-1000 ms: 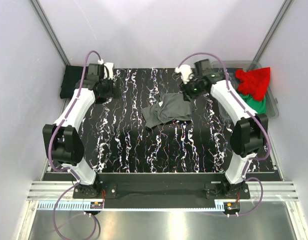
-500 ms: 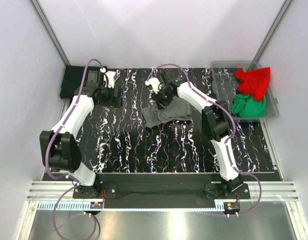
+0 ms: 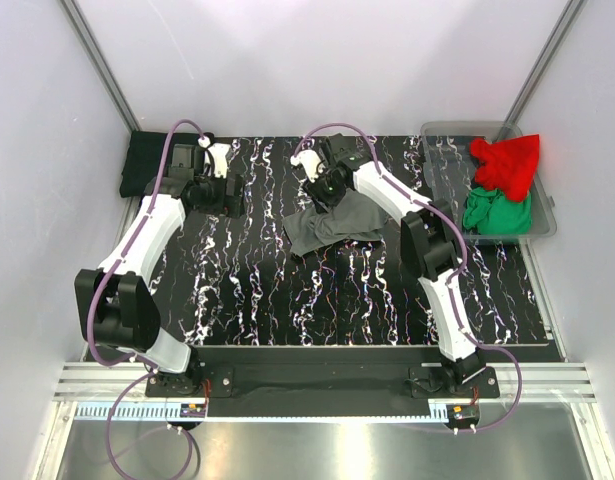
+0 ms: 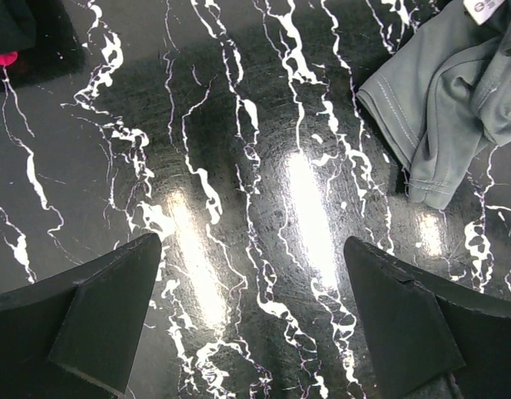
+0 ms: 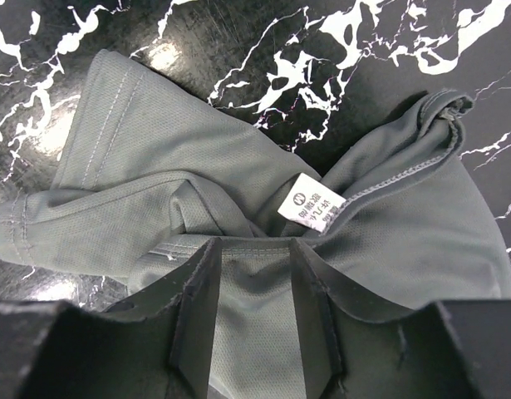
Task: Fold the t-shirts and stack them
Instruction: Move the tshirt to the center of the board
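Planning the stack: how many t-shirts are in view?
4: grey shirt mid-table, red shirt and green shirt in the bin, black shirt at the far-left corner; more may hide under it.

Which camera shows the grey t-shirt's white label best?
Right wrist: the white label on the grey t-shirt lies face-up, centre frame, print visible. Left wrist catches only its corner at the top-right edge. Top external shows the crumpled shirt; the label is too small to find.

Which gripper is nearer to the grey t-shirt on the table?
Right. The right gripper is directly over the grey t-shirt, fingers down at its cloth near the label. The left gripper is open over bare table to the shirt's left, clear of it.
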Available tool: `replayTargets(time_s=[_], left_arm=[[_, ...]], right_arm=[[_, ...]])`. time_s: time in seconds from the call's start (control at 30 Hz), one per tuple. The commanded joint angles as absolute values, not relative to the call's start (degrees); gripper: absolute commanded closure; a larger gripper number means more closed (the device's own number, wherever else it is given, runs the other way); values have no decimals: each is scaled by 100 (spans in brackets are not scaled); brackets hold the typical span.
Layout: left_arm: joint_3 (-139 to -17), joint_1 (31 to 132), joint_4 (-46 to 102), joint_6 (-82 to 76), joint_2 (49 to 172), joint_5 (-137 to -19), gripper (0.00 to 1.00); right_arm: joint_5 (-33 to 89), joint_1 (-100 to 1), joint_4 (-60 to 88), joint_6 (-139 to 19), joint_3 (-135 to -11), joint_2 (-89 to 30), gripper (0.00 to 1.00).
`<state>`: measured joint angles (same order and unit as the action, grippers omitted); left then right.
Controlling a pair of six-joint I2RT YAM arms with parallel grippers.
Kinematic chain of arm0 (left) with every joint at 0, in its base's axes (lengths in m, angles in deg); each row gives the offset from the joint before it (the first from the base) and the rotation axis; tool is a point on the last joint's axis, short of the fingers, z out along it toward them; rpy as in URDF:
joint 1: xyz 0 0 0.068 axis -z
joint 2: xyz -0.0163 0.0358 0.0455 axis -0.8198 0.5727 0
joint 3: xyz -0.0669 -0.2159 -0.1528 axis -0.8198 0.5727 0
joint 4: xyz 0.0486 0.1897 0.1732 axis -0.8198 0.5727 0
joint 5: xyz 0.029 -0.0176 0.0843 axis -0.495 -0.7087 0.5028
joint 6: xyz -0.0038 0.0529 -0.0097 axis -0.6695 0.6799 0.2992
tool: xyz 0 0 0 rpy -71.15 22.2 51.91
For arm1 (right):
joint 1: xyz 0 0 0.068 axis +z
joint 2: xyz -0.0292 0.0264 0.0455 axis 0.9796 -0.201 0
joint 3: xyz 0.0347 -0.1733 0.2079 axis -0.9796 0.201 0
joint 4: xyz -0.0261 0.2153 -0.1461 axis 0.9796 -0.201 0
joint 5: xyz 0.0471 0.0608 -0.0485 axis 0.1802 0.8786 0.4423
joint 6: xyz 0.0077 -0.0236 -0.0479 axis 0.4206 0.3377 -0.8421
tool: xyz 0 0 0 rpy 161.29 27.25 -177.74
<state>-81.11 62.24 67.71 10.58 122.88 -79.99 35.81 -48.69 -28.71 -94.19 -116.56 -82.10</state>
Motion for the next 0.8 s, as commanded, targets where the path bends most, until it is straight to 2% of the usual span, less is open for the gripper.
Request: replayTargets(time_s=[0.0, 0.03, 0.07, 0.27, 0.77], left_arm=[[-8233, 6201, 6546, 1093, 12239, -8266, 2], [-8233, 6201, 6546, 1085, 12248, -8284, 2], [-8233, 6201, 6546, 1076, 12256, -8310, 2], [-8224, 6210, 6528, 1093, 12230, -8311, 2], [-8452, 6210, 6449, 1014, 12511, -8390, 3]], right_arm=[[3428, -4879, -2794, -9285, -11876, -8385, 54], [3428, -4870, -2776, -9267, -11894, -8438, 54], [3411, -4870, -2785, -9259, -11937, -8516, 59], [3332, -4879, -2776, -9337, -11973, -8395, 99], [3498, -4861, -2785, -9759, -12140, -6391, 100]])
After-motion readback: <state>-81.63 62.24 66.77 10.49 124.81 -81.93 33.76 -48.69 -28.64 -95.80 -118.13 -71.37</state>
